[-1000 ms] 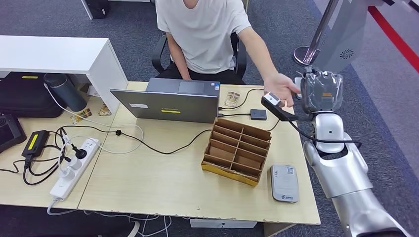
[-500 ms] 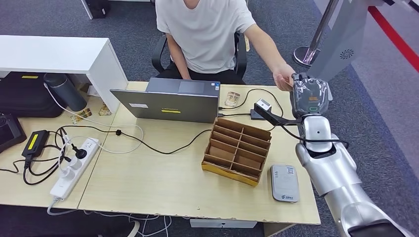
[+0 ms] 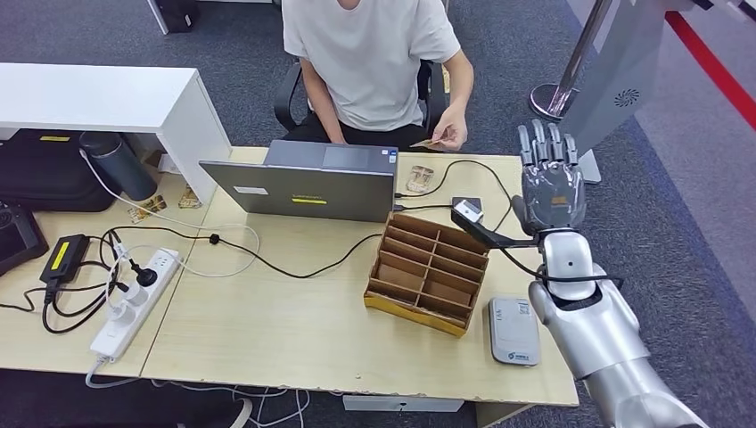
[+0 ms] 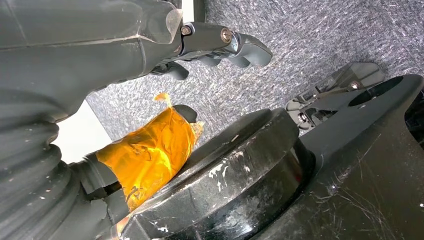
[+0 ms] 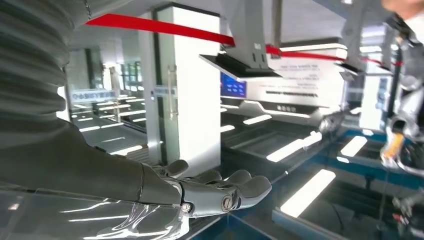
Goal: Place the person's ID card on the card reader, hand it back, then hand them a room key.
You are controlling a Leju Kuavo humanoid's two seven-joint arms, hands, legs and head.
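The ID card (image 3: 434,142) sits in the person's hand (image 3: 450,134), beyond and to the left of your right hand (image 3: 551,183), well apart from it. Your right hand is raised, fingers straight and apart, holding nothing. The slotted box (image 3: 429,270) lies below-left of it, where a room key would be sought; none is discernible. The left hand's (image 4: 100,55) finger state cannot be judged; the card's long axis is unreadable.
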